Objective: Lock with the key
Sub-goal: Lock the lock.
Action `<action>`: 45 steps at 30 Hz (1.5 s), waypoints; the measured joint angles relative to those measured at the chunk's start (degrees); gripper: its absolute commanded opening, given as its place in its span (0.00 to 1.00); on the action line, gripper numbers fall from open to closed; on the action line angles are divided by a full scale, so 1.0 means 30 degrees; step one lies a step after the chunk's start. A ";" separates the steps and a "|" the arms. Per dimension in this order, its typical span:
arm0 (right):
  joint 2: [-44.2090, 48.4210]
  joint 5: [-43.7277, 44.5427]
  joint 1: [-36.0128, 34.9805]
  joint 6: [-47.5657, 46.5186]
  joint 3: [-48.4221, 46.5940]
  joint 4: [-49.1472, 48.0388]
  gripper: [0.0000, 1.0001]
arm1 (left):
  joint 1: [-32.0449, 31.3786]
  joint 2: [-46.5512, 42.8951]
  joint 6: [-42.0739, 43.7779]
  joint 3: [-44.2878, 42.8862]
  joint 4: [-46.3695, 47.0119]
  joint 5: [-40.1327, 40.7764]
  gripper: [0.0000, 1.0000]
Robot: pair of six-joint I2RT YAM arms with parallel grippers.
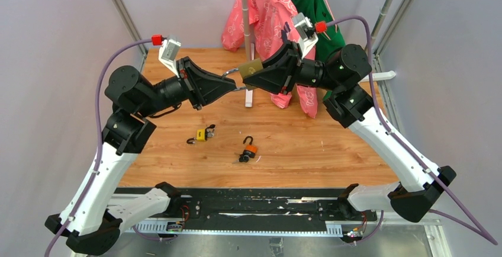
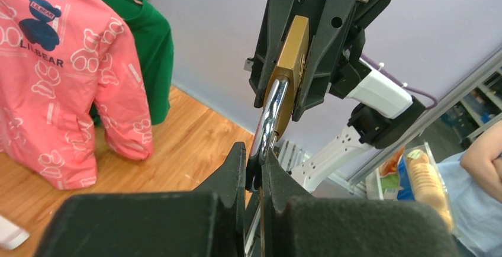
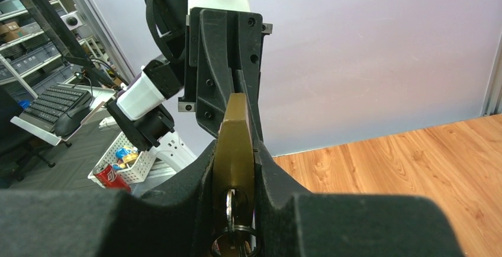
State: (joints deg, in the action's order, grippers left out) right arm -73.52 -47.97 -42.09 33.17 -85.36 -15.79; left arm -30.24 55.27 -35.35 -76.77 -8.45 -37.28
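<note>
A brass padlock (image 1: 251, 68) is held in the air between both arms above the far middle of the table. My right gripper (image 1: 256, 78) is shut on its brass body (image 3: 235, 144); a key (image 3: 229, 209) with a ring sits in the keyhole at the body's near end. My left gripper (image 1: 234, 84) is shut on the padlock's silver shackle (image 2: 268, 118), which runs up to the brass body (image 2: 292, 61). The left fingers (image 2: 237, 168) pinch the shackle's bend.
A small yellow padlock (image 1: 202, 134) and an orange padlock (image 1: 249, 149) lie on the wooden table (image 1: 331, 150). A pink jacket (image 1: 264, 14) and a green garment (image 1: 308, 2) hang on a white stand (image 1: 245, 32) at the back.
</note>
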 measured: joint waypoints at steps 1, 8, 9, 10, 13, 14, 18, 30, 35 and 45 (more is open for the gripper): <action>0.0000 0.0000 -0.0015 -0.0007 0.0022 -0.0015 0.00 | 0.0000 0.0124 0.0350 -0.0452 -0.0648 -0.0029 0.00; 0.0015 -0.0452 -0.0044 0.0299 0.0612 -0.0372 0.00 | 0.0051 0.0750 0.1617 -0.1938 -0.3228 -0.0685 0.00; 0.0015 -0.0517 -0.0044 0.0401 0.0729 -0.0415 0.00 | 0.0058 0.0750 0.1566 -0.1858 -0.3242 -0.0758 0.00; 0.0007 -0.0583 -0.0051 0.0525 0.0852 -0.0488 0.00 | 0.0051 0.0765 0.1457 -0.1719 -0.3067 -0.0896 0.00; -0.0015 -0.0816 -0.0058 0.1013 0.1384 -0.0801 0.00 | 0.0066 0.0809 0.1115 -0.1362 -0.3053 -0.1231 0.00; -0.0029 -0.0845 -0.0058 0.1180 0.1537 -0.0911 0.00 | 0.0073 0.0831 0.1056 -0.1290 -0.3053 -0.1275 0.00; -0.0036 -0.1078 -0.0058 0.1741 0.1749 -0.1421 0.00 | 0.0073 0.0933 0.0437 -0.0991 -0.2266 -0.1821 0.00; 0.0189 -0.1625 -0.0058 0.2652 0.3512 -0.1311 0.49 | 0.0430 0.0437 0.0699 0.0015 -0.3257 -0.1792 0.00; 0.0459 -0.1843 -0.0036 0.3082 0.4889 -0.0459 0.55 | 0.1064 0.0415 0.0481 0.1297 -0.3716 -0.1588 0.00; 0.2521 -0.2419 0.0525 0.3016 0.6149 0.1333 0.66 | 0.1027 0.0750 0.0474 0.1443 -0.3351 -0.3111 0.00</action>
State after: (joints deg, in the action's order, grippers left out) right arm -65.95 -55.22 -40.51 42.22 -66.92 -11.79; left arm -27.16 57.52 -33.93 -72.44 -18.50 -46.61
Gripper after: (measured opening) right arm 0.646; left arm 0.084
